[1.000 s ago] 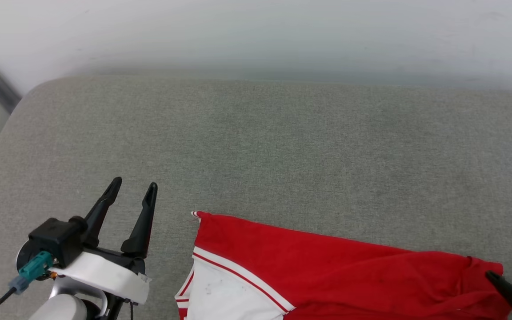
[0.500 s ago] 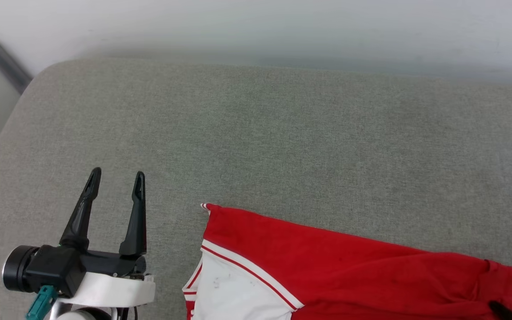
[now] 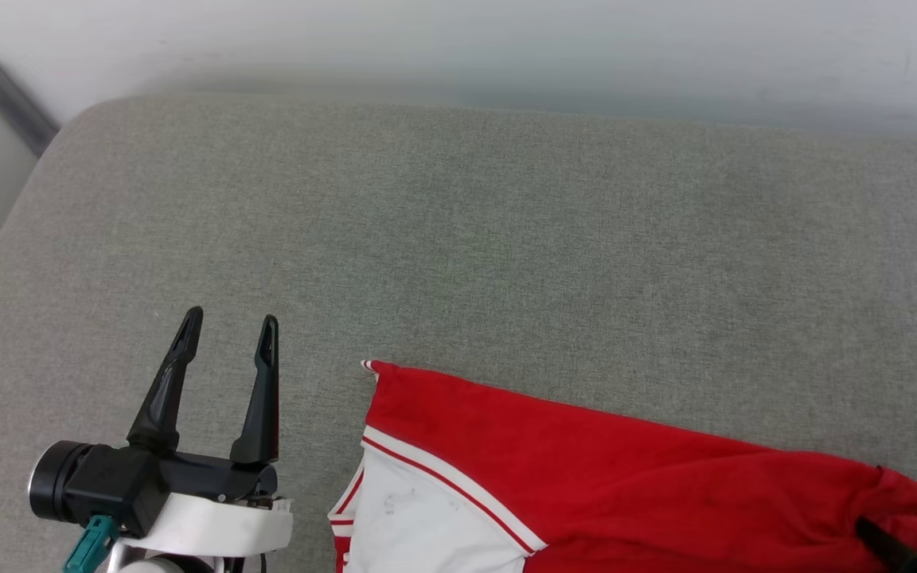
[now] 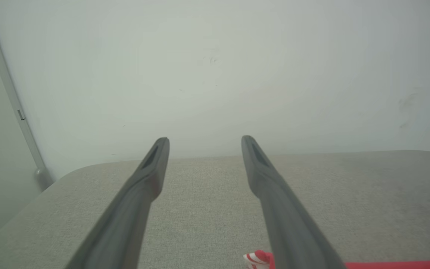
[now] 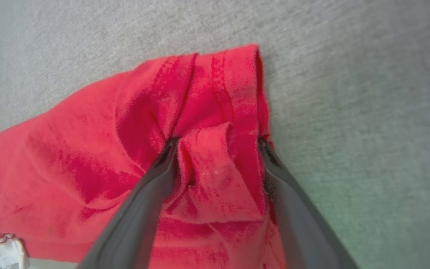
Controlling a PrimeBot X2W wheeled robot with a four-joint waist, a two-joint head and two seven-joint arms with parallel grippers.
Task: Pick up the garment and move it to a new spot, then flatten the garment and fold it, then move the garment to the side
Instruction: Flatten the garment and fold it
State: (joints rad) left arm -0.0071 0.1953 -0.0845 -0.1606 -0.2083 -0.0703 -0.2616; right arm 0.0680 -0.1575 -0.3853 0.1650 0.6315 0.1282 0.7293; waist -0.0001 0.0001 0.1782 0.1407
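- Garment [image 3: 586,469] lay on the near part of the grey fabric surface [image 3: 506,239], toward the robot's right and running off the bottom edge of the head view.
- Red body mostly flat with soft ripples. White sleeve [image 3: 419,525] at its left end, with red-and-white striped trim [image 3: 368,367] peeking out at the far corner.
- Right pincer [image 5: 217,142] was at the garment's right end, fingers spread, straddling a raised fold of red cloth just inside the stitched hem [image 5: 218,74]. The fold sat between the fingers but looked not clamped.
- Left pincer [image 3: 230,318] was spread and carrying nothing, hovering over bare surface beside the sleeve end and apart from the cloth.
- Handling, judged: light, limp knit. It will drape and sag when lifted, and one-point pulls will bunch it. Not fragile, and not slippery on the textured covering, so it may drag rather than slide.
- Where to hold, judged: the doubled hem or a pinched fold at the right end, and the trimmed sleeve or shoulder corner at the left end. Two grips well apart would keep it taut.
- Materials: surface was a woven, matte, heathered grey with a rounded corner and looked padded. Wall [image 3: 458,48] behind was plain, smooth and pale. Pincer fingers were long, dark, tapered and hard-looking.
- Lettering not visible on the side facing up.
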